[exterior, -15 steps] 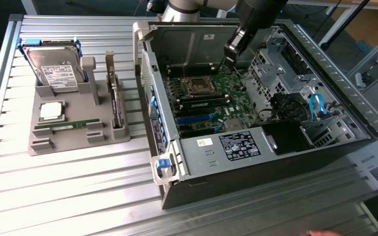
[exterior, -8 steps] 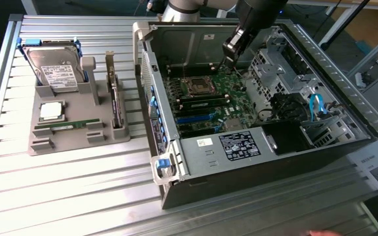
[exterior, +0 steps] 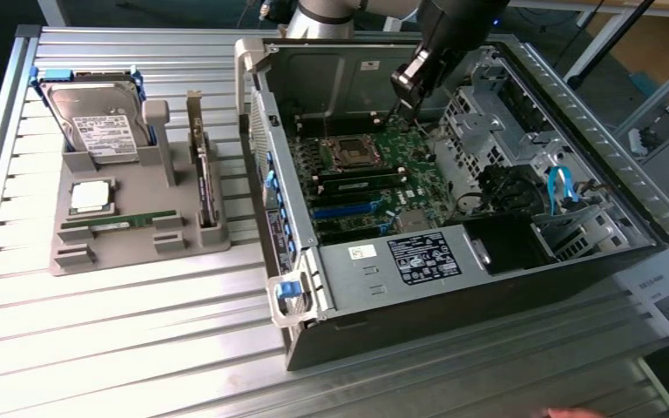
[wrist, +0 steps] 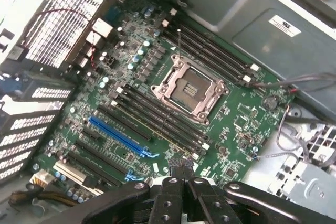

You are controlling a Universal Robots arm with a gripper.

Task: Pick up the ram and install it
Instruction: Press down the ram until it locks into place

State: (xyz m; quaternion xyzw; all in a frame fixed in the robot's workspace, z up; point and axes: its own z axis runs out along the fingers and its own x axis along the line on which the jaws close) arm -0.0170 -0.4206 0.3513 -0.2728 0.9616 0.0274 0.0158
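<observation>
Green board is lying under me; my gripper (wrist: pixel 182 174) is hovering inside the case (exterior: pixel 613 261), just beside the socket (wrist: pixel 190 91), fingers pressed together on nothing; the ram (exterior: pixel 118 221) is sitting in the tray (exterior: pixel 137 252) well apart from the case; I judge a good pick needs fingers spread squarely over its long edges.

Ram (exterior: pixel 119 221) — long thin green stick, lying flat in grey holder's front slot — below silver processor chip.
</observation>
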